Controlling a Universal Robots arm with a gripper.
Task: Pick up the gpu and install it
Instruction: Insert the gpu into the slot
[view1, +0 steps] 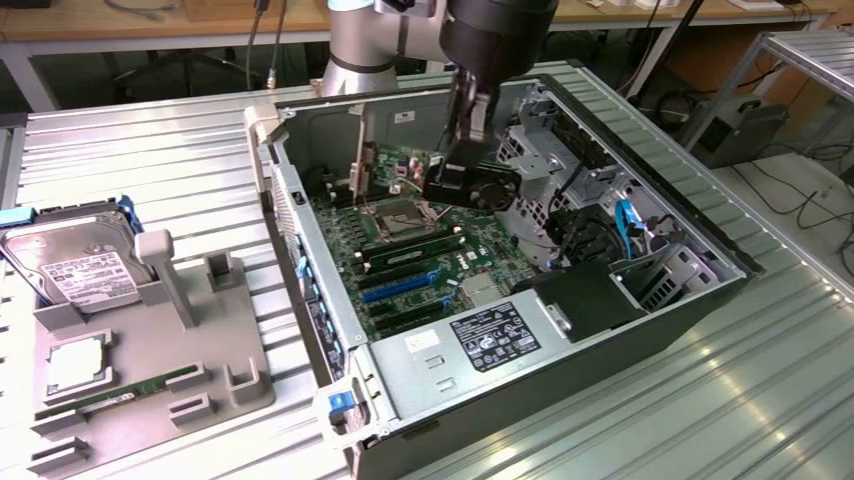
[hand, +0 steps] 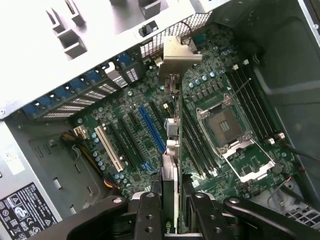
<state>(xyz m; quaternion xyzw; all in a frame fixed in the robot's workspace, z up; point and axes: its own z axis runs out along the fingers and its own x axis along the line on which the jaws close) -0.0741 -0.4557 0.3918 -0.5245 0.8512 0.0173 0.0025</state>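
Gripper closed on the gpu, which we see edge-on in the wrist view, its silver end bracket pointing toward the rear slot openings of the open computer case. In the exterior view the card hangs above the motherboard, beside the CPU socket. We judge it light, stiff and fragile, best held by its bare board edges, clear of fan and connector. We count one gpu, one blue expansion slot and one white slot; outside the case, one hard drive and one memory stick.
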